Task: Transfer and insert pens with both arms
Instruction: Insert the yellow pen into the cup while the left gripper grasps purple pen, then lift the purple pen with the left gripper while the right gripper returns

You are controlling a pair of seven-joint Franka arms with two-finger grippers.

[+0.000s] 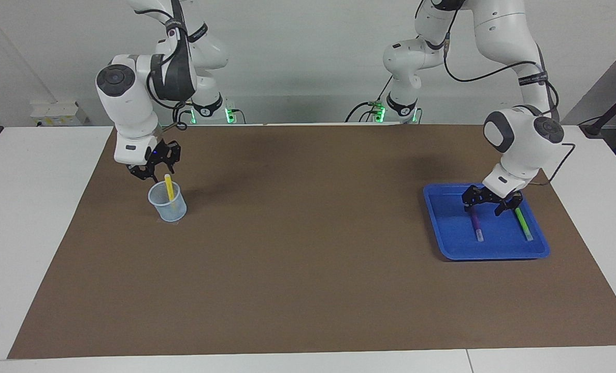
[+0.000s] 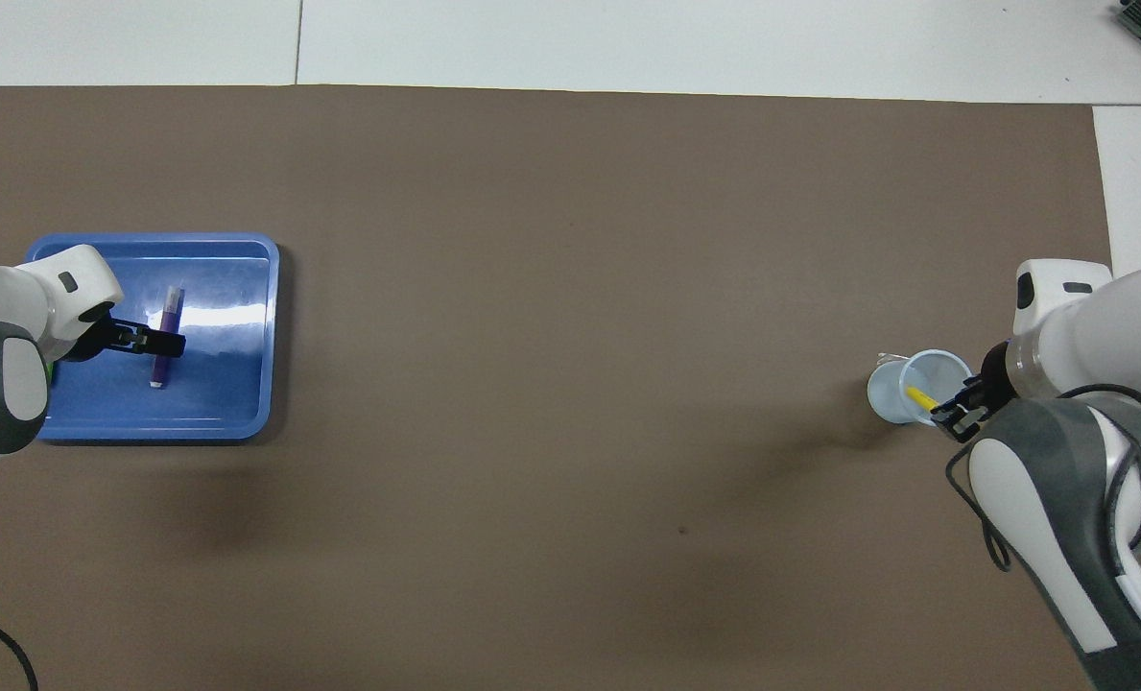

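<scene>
Left arm lines up on the purple pen while the yellow one stands in the cup.

The left gripper point(image 1: 484, 203) hangs low in the blue tray point(image 1: 445, 248), jaws wide astride the purple pen point(image 1: 476, 224) around its middle. The pen's long axis runs away from the robots, with the green pen point(image 1: 521, 221) parallel beside it. Whether the fingertips touch the tray floor is hard to judge. The right gripper point(image 1: 153, 167), part open and empty, hangs just above the clear cup point(image 1: 168, 202) holding the yellow pen point(image 1: 169, 188).
</scene>
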